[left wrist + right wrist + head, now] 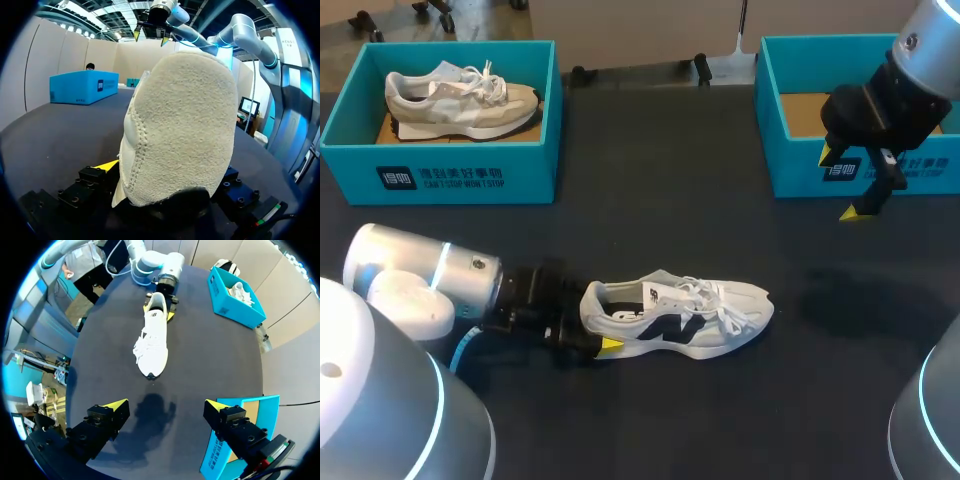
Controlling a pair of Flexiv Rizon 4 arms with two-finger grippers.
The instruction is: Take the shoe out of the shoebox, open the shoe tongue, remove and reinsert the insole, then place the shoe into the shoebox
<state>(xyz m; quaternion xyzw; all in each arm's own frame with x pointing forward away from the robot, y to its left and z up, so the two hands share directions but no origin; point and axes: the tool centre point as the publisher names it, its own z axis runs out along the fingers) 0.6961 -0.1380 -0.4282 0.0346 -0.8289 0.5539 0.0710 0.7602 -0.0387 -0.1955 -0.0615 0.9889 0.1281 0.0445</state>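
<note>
Risk, tipping: the left gripper holds only the heel, low down. If we lift or turn from there, we judge the long toe end may sag, swing or twist out of the fingers.
Risk, crushing: the heel collar looks soft. A hard squeeze could fold it inward over the insole and make the insole harder to pull out.
Risk, tongue: the laces lie loose and tangled over the tongue. The right gripper could snag a lace instead of the tongue and drag the shoe out of the left gripper's hold.
Left gripper: closed on the shoe's heel, one finger on each side. The far fingertip is hidden behind the heel.
Right gripper: fingers spread wide with nothing between them, held above the table and well apart from the shoe.
Shoe, place: out of the box, upright on its sole on the table. Its heel is between the left fingers and its toe points away from them. It lies far ahead of the right gripper.
Shoe, look: white trainer with a dark side mark, white laces and a rough pale suede heel patch.
Box: the open box stands just beside the right gripper.
</note>
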